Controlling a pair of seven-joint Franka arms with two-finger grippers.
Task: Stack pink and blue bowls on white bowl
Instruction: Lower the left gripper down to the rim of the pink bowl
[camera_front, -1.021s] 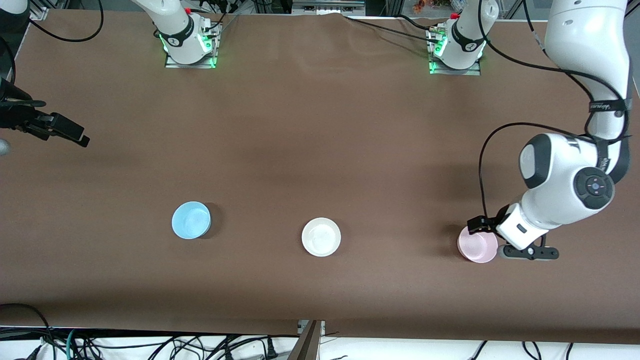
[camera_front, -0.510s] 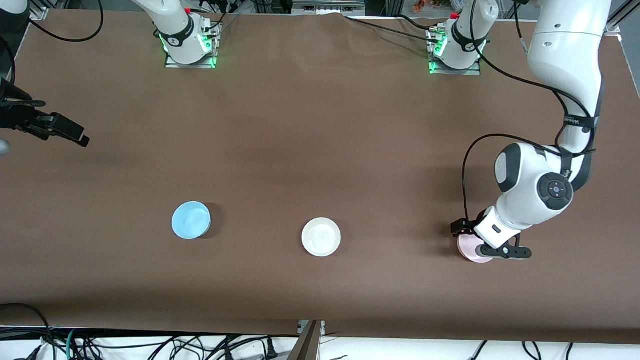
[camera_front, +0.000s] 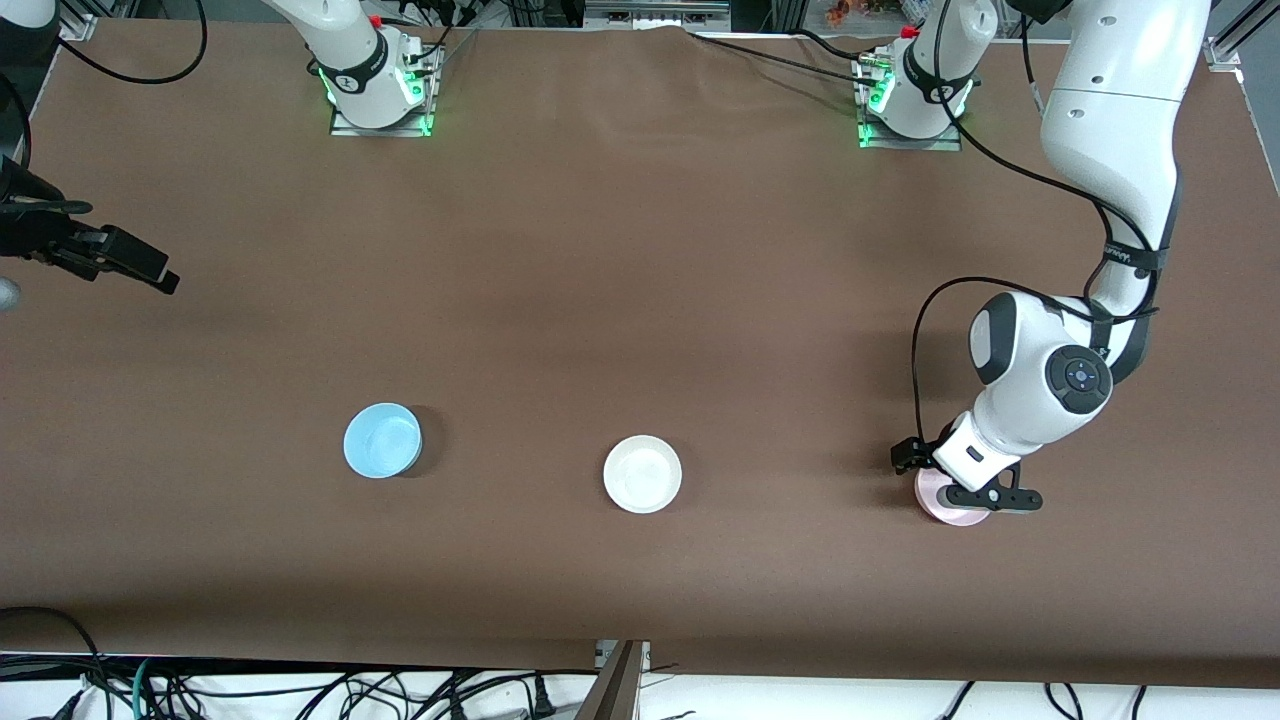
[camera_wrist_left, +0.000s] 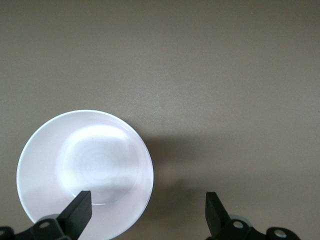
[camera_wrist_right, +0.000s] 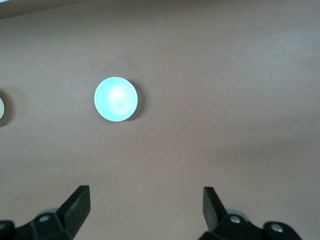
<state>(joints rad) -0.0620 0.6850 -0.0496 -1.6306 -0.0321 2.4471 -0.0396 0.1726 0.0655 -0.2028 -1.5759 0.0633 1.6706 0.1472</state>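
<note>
Sitting on the brown counter (camera_front: 640, 300): small round plain white plastic bowl (camera_front: 642, 474) as the middle mark. Lying toward the right arm's end from it, a light sky-blue plastic bowl (camera_front: 382, 440); toward the left arm's end, a pale pink plastic bowl (camera_wrist_left: 85, 172). Hovering over the pink bowl, fingers spread wide: left hand (camera_wrist_left: 147, 215). Waiting far off, high, gaping and gripping nothing: right hand (camera_wrist_right: 145, 212).

High front camera, wrist cameras looking down (tabletop (camera_front: 640, 250) shared)

Pink bowl (camera_front: 940, 505) half hidden under left wrist
</note>
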